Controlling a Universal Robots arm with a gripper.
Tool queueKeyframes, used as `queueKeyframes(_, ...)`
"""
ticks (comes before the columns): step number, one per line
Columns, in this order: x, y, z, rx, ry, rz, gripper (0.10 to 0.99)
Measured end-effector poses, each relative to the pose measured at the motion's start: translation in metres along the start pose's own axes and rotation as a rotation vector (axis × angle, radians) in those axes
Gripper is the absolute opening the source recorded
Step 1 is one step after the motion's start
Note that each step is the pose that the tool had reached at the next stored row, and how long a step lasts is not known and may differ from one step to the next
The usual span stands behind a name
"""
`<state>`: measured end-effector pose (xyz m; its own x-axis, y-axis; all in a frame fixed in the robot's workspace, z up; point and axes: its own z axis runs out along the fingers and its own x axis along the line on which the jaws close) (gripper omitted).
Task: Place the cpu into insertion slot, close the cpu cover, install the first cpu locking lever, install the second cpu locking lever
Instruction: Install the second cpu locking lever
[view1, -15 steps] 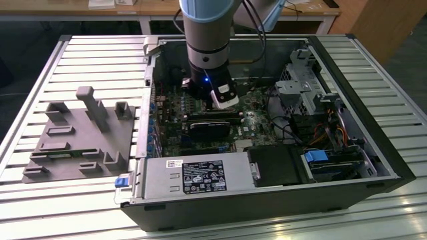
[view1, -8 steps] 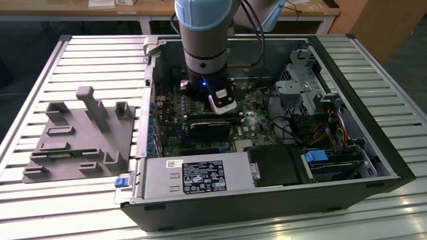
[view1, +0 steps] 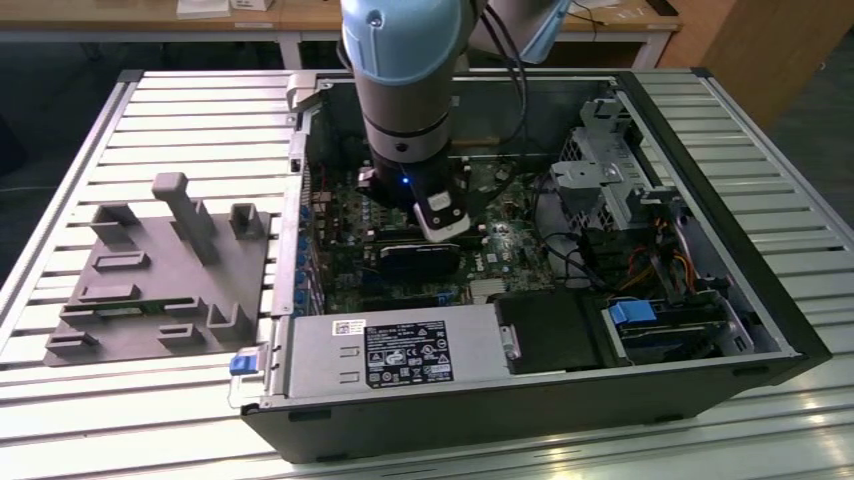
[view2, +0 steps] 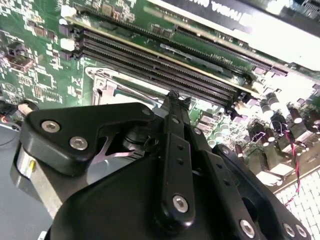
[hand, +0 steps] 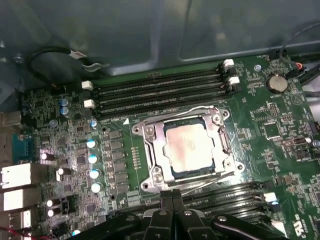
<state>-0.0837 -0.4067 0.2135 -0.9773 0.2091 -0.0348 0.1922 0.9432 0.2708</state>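
First wrist view: the small square cpu with a dull silver-grey top (hand: 192, 147) lay seated in the black square insertion slot (hand: 170, 173). The thin silvery windowed cpu cover (hand: 150, 144) was folded down around it. Thin wire locking levers (hand: 197, 108) ran along the cover's edges; whether they were latched was unclear. The black tool (hand: 172, 197) hung just beside the socket, fingers together on nothing. Long black memory slots (hand: 160, 90) flanked it on the green motherboard (hand: 280, 150). In the exterior view, the open dark computer case (view1: 694, 400) lay on the slatted metal bench (view1: 174, 100).
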Motion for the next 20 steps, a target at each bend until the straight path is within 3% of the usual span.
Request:
queueKeyframes(3, 0.0023, -0.0011, 0.0024, -0.01, -0.001, -0.001, 0.102)
queueKeyframes(8, 0.0065, -0.0035, 0.0074, -0.018, -0.0031, -0.005, 0.102)
queueKeyframes(13, 0.0124, -0.0047, 0.0109, -0.019, -0.0049, -0.007, 0.102)
queueKeyframes(20, 0.0142, -0.0006, 0.0143, -0.019, -0.0049, -0.008, 0.102)
